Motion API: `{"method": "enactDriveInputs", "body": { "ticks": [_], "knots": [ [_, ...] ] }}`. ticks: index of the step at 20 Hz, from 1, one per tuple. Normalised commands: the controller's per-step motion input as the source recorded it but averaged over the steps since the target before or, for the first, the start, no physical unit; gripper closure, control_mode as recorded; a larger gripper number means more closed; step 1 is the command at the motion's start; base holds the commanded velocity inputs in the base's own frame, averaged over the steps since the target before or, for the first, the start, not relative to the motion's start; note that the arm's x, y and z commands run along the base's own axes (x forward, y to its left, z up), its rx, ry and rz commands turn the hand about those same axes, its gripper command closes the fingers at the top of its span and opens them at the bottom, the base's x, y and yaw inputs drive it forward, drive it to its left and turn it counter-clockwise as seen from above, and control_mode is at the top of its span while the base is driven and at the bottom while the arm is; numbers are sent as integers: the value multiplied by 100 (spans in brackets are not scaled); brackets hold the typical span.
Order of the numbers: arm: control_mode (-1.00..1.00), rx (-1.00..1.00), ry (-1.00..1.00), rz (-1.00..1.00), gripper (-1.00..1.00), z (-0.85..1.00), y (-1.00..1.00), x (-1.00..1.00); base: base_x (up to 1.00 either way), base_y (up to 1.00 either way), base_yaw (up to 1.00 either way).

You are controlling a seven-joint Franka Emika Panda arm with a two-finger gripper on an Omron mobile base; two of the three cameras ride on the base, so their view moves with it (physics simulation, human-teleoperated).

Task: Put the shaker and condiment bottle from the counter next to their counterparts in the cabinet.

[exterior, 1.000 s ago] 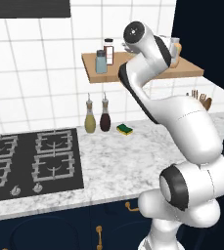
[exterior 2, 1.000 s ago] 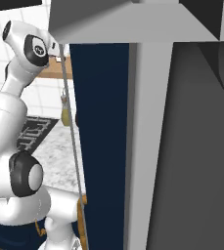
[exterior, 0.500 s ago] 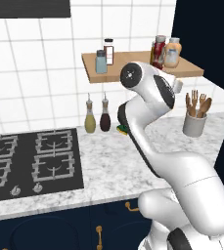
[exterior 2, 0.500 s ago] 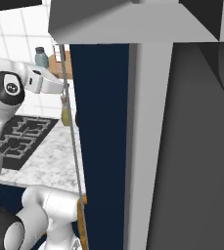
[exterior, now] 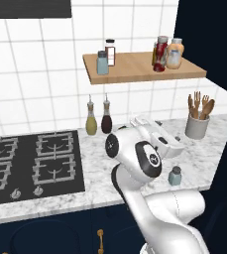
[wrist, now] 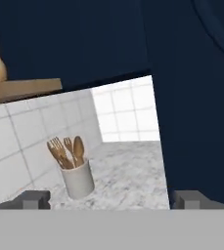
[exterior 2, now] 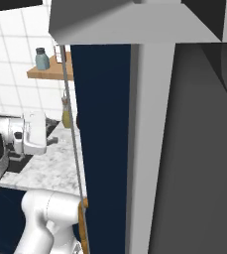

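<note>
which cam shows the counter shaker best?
Left base view: the shaker stands upright in plain sight on the counter, just right of the arm. The right base view gives a strip of counter by the dark panel; the hand view faces the utensil crock.

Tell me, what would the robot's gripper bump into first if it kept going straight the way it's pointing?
Probably the utensil holder with wooden spoons: it sits ahead of the open gripper, slightly off-centre. Depth is unclear, so it might slip past to the counter.
</note>
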Motion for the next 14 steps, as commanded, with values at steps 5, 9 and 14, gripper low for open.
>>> {"method": "enactDriveInputs", "body": {
  "ticks": [5, 9, 14],
  "knots": [
    [-100, 5, 0, -31, -100, -91, -1, -8, 0, 0, 0],
    [-100, 2, 9, -40, -100, -70, 0, -9, 0, 0, 0],
    [-100, 0, 40, -7, -100, 0, -2, 18, 0, 0, 0]
  ]
}}
